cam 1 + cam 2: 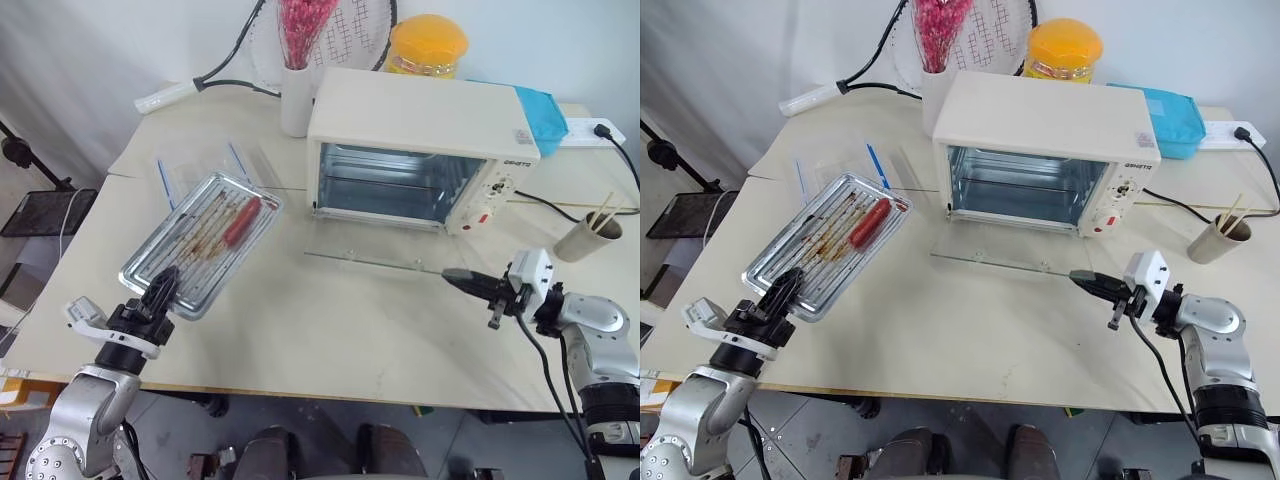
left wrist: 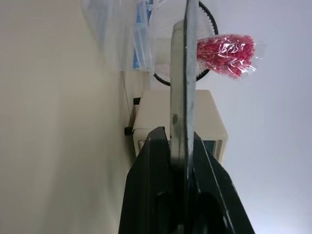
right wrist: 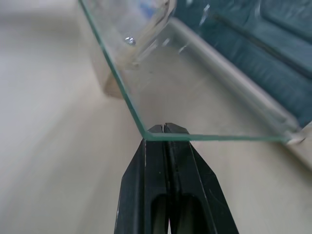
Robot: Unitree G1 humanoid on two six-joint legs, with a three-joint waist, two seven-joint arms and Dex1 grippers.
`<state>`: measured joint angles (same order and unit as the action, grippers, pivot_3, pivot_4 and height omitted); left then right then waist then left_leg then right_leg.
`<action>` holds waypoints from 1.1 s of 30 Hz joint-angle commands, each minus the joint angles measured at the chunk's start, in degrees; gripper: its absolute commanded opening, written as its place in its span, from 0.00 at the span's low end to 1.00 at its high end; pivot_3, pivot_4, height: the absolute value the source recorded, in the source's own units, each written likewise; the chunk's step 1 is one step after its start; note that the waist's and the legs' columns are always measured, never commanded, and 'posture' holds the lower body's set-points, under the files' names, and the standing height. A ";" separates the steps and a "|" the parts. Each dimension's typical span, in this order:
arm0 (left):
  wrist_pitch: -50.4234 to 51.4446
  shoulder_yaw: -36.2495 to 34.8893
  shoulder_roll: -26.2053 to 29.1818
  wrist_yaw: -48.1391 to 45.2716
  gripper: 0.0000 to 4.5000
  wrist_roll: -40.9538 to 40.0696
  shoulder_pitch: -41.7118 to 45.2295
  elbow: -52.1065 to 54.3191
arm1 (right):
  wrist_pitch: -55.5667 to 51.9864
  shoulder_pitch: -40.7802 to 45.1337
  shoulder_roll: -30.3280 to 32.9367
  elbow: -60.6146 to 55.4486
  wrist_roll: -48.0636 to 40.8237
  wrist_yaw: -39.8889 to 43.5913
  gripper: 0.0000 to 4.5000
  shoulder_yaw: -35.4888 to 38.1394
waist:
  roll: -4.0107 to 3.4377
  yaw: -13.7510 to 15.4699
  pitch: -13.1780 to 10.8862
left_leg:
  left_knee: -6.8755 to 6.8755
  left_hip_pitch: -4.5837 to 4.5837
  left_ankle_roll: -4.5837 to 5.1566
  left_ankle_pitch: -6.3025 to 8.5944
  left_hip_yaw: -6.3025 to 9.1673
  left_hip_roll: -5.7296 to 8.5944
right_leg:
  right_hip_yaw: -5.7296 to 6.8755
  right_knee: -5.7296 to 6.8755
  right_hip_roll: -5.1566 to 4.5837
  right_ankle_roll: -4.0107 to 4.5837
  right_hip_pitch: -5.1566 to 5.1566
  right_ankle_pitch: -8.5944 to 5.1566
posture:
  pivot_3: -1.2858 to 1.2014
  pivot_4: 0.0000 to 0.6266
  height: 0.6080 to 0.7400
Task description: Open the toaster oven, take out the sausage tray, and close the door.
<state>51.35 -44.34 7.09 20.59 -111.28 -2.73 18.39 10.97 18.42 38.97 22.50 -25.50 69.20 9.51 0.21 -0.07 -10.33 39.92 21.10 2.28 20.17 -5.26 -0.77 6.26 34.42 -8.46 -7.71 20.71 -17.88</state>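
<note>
The toaster oven (image 1: 425,145) is a cream-white box sitting toward the back of the table, knobs and a red button on its right panel, cavity empty. Its door (image 1: 375,245) is dropped fully open, the clear glass lying flat out front. The sausage tray (image 1: 200,242) is out, well to the left: silvery, ribbed, grease-stained, tilted, with one red sausage (image 1: 242,220) on it.

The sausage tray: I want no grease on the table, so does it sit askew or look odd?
Yes. The sausage tray is tilted, its near edge clamped in the left gripper, far end over a clear container. The sausage lies inside; brown grease streaks it, nothing spilled.
</note>
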 commanded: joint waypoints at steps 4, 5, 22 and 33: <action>-1.12 0.23 0.55 -1.51 0.00 -1.72 -3.92 4.76 | -9.25 5.78 -0.22 -10.68 -8.84 -7.96 0.01 7.38 | -0.02 0.02 -0.01 | 0.00 0.03 -0.02 0.02 0.00 0.00 | -0.01 -0.01 -0.03 -0.01 0.04 0.00 | 0.52 0.24 1.00; -1.27 0.36 0.43 -1.63 0.00 -1.72 -4.45 4.86 | -11.24 6.63 -0.29 -12.43 -10.06 -9.24 0.01 7.90 | -0.02 0.01 -0.01 | -0.01 0.03 -0.03 0.03 0.01 -0.02 | -0.01 -0.01 -0.05 0.00 0.04 0.00 | 0.52 0.24 1.00; 15.82 14.75 17.43 -12.89 0.00 -1.72 -1.31 -10.42 | -22.27 -22.84 6.30 -42.41 -14.38 -6.73 0.67 20.10 | -0.09 1.64 0.02 | -0.34 0.19 0.07 0.22 -0.12 0.09 | -0.06 -0.28 0.04 0.01 0.25 0.00 | 0.52 0.24 1.00; 26.37 36.75 25.07 -16.35 0.00 1.76 25.81 -34.00 | -16.19 -47.59 -0.06 -47.32 -11.64 -3.97 0.99 30.69 | -0.14 1.55 0.05 | -0.43 0.10 0.01 0.17 -0.24 0.14 | -0.14 -0.08 0.09 -0.04 0.36 0.02 | 0.52 0.24 1.00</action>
<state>76.37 -9.23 32.42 6.69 -110.19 20.76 -14.36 -6.77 -28.31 39.49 -22.66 -36.88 65.13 37.67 0.07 1.48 -10.29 39.49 21.21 2.29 20.33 -5.56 -0.62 6.15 34.34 -8.35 -7.76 21.12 -17.86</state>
